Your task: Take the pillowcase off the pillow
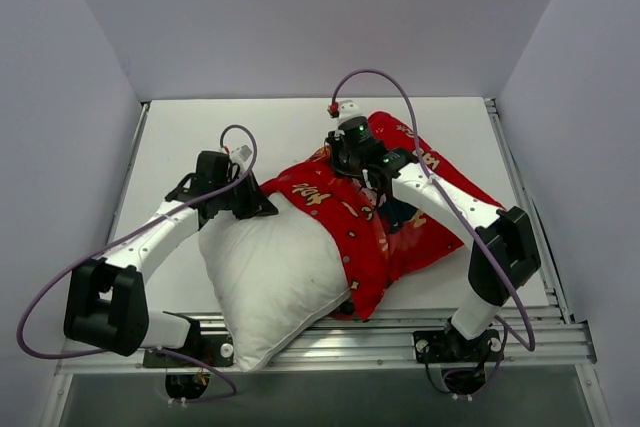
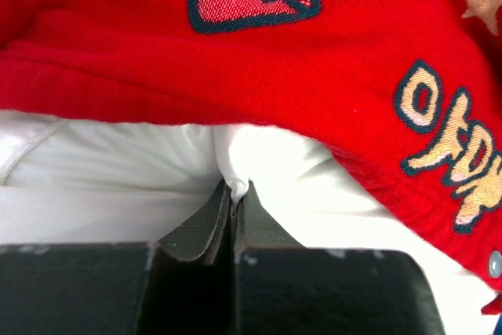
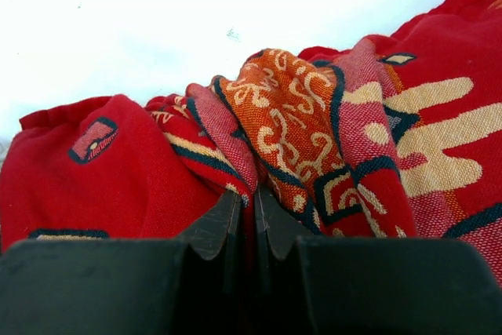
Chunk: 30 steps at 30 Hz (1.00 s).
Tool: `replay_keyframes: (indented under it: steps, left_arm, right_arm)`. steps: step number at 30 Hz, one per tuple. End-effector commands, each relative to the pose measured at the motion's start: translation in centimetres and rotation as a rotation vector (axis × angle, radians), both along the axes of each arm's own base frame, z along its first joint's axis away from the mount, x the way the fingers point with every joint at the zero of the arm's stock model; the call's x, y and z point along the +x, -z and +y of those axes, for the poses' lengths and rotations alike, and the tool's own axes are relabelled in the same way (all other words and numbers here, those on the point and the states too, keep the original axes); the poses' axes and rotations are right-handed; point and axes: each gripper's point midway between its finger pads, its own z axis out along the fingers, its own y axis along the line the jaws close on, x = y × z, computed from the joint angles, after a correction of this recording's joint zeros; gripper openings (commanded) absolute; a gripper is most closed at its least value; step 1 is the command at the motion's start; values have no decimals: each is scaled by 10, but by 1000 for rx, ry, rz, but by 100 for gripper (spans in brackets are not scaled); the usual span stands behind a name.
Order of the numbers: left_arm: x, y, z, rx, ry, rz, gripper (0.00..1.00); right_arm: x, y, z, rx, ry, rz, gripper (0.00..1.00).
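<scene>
red woven pillowcase (image 1: pixel 365 247) bunched, plump white pillow (image 1: pixel 265 277)

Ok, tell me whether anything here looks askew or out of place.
The pillow lies diagonally, its near corner hanging over the front rail of the table. The pillowcase is bunched and crumpled, covering only the pillow's far right half. Nothing looks torn or spilled.
</scene>
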Motion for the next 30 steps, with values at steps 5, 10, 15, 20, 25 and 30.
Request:
replay_keyframes:
  steps: [5,10,15,20,25,30]
  left_arm:
    - [2,-29,54,310,-88,-83,2]
    - [15,-93,72,435,-79,-307,2]
    - [21,-134,68,429,-64,-430,2]
    - [23,-152,60,414,-37,-492,2]
    - [25,-159,58,416,-36,-514,2]
    - [26,-163,62,429,-60,-525,2]
  right_arm:
    - [7,-57,-32,-22,74,-120,2]
    - [-6,-95,1,32,-117,-117,35]
    - [-14,-106,40,24,-220,-117,66]
    - [-1,-98,79,14,-285,-92,81]
    - [0,-59,111,-13,-383,-4,83]
    - [-2,-2,108,-103,-406,121,63]
